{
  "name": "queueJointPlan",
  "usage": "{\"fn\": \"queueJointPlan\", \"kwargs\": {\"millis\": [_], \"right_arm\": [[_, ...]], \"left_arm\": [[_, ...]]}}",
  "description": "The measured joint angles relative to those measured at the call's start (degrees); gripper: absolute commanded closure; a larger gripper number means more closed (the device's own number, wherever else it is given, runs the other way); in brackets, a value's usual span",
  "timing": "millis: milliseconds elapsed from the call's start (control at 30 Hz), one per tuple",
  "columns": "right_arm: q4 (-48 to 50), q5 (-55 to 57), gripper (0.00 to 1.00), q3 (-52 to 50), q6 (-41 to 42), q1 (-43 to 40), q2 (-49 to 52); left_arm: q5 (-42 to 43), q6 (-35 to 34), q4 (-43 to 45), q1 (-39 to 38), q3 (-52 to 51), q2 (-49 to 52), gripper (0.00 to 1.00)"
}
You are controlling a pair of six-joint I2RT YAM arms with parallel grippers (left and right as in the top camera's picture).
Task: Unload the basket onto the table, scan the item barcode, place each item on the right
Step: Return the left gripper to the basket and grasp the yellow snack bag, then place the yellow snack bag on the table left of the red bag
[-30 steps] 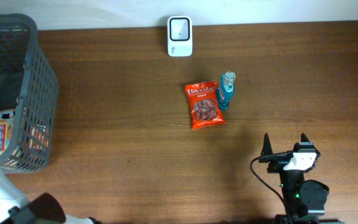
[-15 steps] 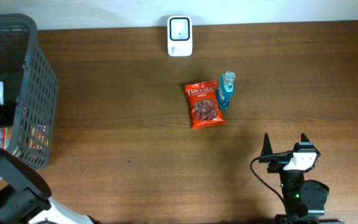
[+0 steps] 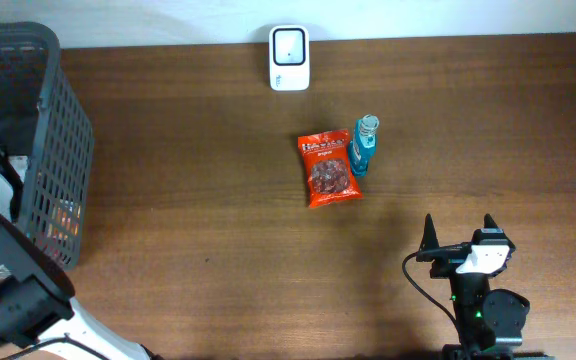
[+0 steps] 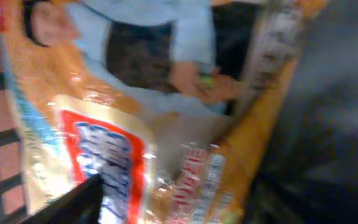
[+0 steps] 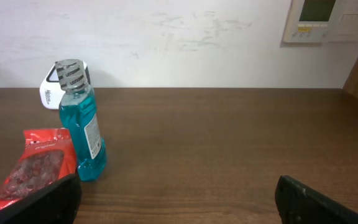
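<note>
- Looking first at the left gripper, we find it down inside the basket; two dark fingers show, at the lower left and lower right of its wrist view, so we can tell the jaws are spread
- Right ahead of those fingers lies the snack packet, filling most of the wrist view; it is glossy orange-gold film with a pale blue panel around a dark picture, and a red-bordered label with blue lettering; the view is blurred and we cannot read the print
- Its long axis runs roughly top to bottom of the wrist view, leaning so that the lower end sits further left; which end is its top we cannot tell
- From overhead the packet is in the basket at the left edge of the table; only orange scraps show through the mesh, and the left arm covers the rest
- The right gripper is over the front right of the table, jaws spread wide and empty
- Well apart from both, a red bag lies mid-table with a blue bottle upright against its right edge; the white scanner sits at the table's far edge
</note>
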Motion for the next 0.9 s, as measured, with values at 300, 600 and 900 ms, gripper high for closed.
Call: {"fn": "queueJointPlan", "kwargs": {"millis": [300, 600, 900], "right_arm": [[-0.02, 0.0, 0.02, 0.0, -0.04, 0.0, 0.0], [0.0, 0.02, 0.02, 0.0, 0.02, 0.0, 0.0], [0.0, 0.02, 0.02, 0.0, -0.02, 0.0, 0.0]], "left_arm": [[-1.03, -1.84, 0.76, 1.6, 0.0, 0.09, 1.0], [1.99, -9.73, -1.84, 2.08, 4.44, -1.31, 1.0], [41.07, -26.32, 7.21, 2.19, 16.9, -27.98, 1.0]]}}
